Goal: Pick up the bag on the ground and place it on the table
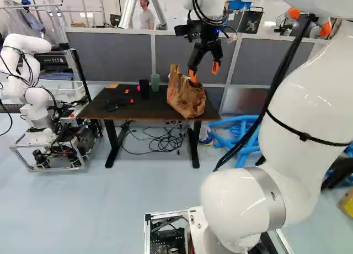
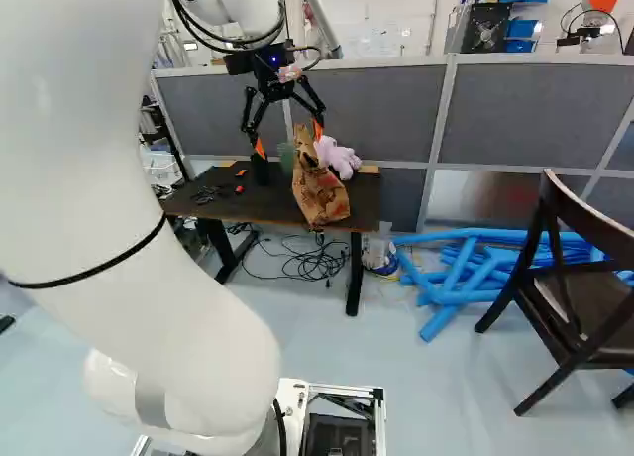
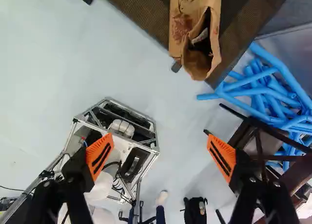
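My gripper (image 1: 204, 72) hangs high beside the brown paper bag (image 1: 187, 99) in the left base view, its orange-padded fingers wide apart. The bag is on the dark table (image 1: 129, 111), at the front edge near the right end, its paper crumpled. In the wrist view the gripper (image 3: 160, 154) holds nothing between its spread fingers. There the bag (image 3: 176, 31) lies ahead of the fingers, apart from both, its mouth showing a dark inside. What the bag contains is hard to tell.
A black cup (image 1: 144, 89), a green cup (image 1: 155, 81) and a purple plush (image 2: 340, 159) share the tabletop. Grey partitions (image 2: 535, 109) rise behind. Blue tubes (image 2: 458, 278) and a dark chair (image 2: 584, 297) are to the right. Another robot (image 1: 36, 99) stands at the left.
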{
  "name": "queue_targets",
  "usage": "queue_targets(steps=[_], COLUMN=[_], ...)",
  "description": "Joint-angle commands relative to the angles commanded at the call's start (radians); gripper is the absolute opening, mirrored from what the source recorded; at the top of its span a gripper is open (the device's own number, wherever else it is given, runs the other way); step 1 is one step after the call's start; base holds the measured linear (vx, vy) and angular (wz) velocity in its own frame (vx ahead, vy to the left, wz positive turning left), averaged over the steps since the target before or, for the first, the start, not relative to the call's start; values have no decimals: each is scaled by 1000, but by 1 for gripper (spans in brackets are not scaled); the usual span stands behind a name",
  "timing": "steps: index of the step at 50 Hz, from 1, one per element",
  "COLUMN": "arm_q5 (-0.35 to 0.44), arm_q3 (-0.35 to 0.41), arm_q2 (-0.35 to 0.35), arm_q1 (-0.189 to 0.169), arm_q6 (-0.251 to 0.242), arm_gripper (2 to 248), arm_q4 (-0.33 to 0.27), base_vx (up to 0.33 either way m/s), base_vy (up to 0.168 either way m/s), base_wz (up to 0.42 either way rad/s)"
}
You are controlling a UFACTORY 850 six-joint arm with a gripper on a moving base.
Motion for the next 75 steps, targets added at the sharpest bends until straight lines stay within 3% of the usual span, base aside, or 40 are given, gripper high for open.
queue_targets(steps=[44, 75], arm_q5=[9, 108], arm_q3=[5, 63], arm_q2=[1, 15], arm_q1=[0, 0], arm_q6=[2, 25], arm_gripper=[247, 247], arm_q4=[0, 4], base_vx=[-8, 0], base_vy=[0, 0], base_wz=[1, 0])
